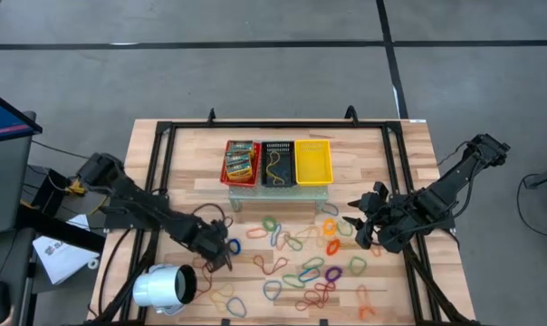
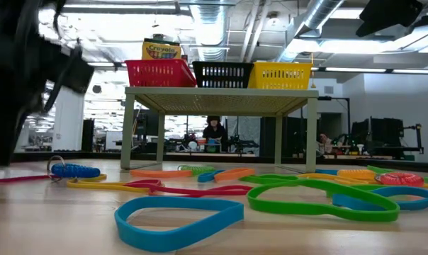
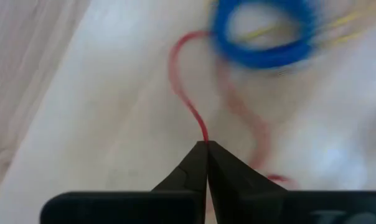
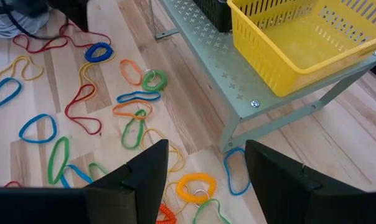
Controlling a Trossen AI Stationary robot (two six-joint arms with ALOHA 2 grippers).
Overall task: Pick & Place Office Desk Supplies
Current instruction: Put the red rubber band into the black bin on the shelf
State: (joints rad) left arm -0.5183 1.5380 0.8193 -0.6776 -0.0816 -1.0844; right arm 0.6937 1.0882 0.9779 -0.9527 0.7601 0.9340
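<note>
Left gripper, jaws clamped on a red rubber band, works at seven o'clock; right gripper hangs jaws apart at three o'clock.

Bands crowding table; far edge bare

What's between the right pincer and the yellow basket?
High view: bare tabletop and the corner of the small stand under the yellow basket. The right pincer hangs open above scattered rubber bands.

left gripper pinched closed low over the table; right gripper half open.
</note>
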